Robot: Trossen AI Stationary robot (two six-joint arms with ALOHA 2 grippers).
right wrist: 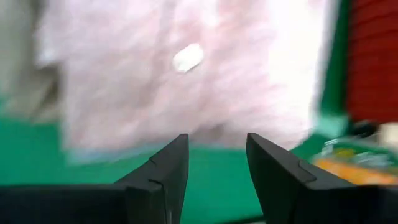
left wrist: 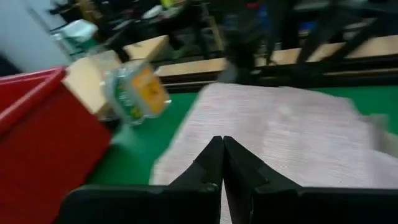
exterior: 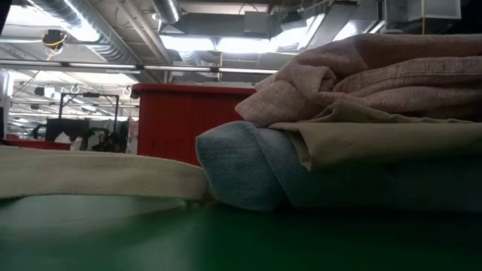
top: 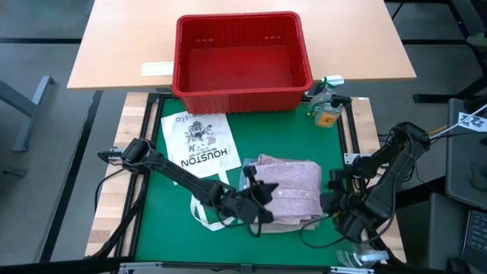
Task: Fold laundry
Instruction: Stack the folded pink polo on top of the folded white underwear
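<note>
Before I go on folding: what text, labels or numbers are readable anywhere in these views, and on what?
"HOUSTON": bold dark letters on the white tote bag, under a dark graphic.
Smaller script above that graphic on the bag: too small to read.
Yellow-orange label on the spray bottle: blurred in every view, unreadable.
White tag with dark marks at the picture's right edge: not legible.
Pink shirt, red basket: no text seen.

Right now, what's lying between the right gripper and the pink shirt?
Nothing: in the right wrist view only bare green mat separates the open right gripper from the pink shirt.
</note>
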